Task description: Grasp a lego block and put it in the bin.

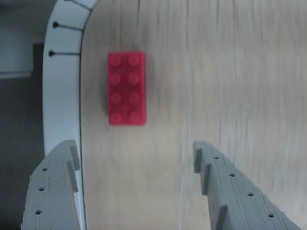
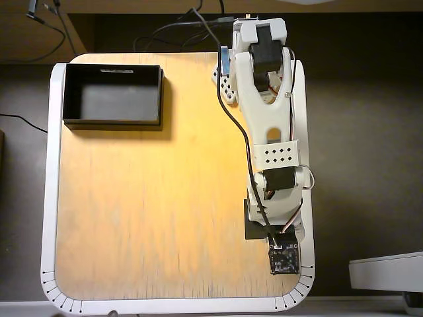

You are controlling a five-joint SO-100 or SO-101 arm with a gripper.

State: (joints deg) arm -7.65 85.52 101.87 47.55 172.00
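The red lego block (image 1: pixel 125 88) lies flat on the wooden table in the wrist view, studs up, long side pointing away from me. My gripper (image 1: pixel 135 151) is open and empty, its two grey fingers (image 1: pixel 57 187) at the bottom of that view, short of the block and apart from it. In the overhead view the arm reaches to the table's lower right corner, and the wrist camera board (image 2: pixel 284 259) hides both the gripper and the block. The black bin (image 2: pixel 112 121) stands empty at the table's upper left corner, far from the arm.
The table's white rim with black tick marks (image 1: pixel 60 96) runs just left of the block; beyond it is the table's edge. In the overhead view this rim curves round the lower right corner (image 2: pixel 301 287). Cables (image 2: pixel 178 30) trail behind the arm's base. A white object (image 2: pixel 386 271) sits off the table.
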